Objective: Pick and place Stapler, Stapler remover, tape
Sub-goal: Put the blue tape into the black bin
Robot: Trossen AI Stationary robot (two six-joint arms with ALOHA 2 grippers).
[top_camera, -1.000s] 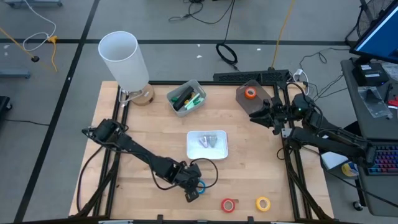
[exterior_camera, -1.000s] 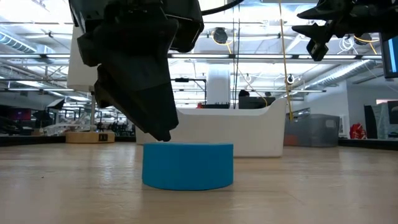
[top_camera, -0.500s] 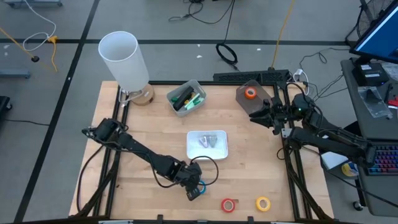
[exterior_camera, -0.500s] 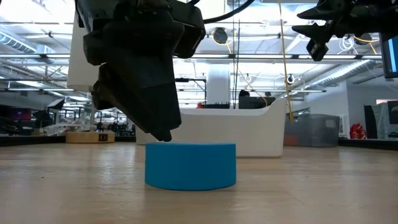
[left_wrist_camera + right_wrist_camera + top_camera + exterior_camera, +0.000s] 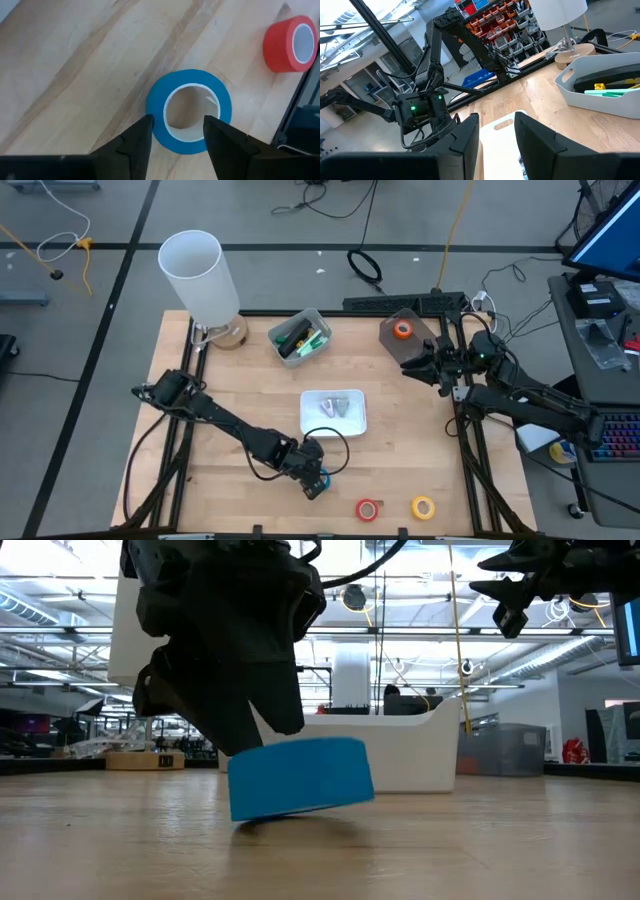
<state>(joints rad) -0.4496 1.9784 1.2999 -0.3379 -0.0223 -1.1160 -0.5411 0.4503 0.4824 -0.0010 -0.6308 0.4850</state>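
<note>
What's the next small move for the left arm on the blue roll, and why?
Probably re-seat the grip before lifting. The left gripper straddles one wall of the blue tape roll, one finger in the hole. In the low view the roll sits tilted, one edge off the table, so the hold looks insecure.

- From above, the left claw point(image 5: 314, 483) hides nearly all of your blue tape point(image 5: 322, 477).
- The red tape point(image 5: 291, 43) is just inside the left wrist view's edge.
</note>
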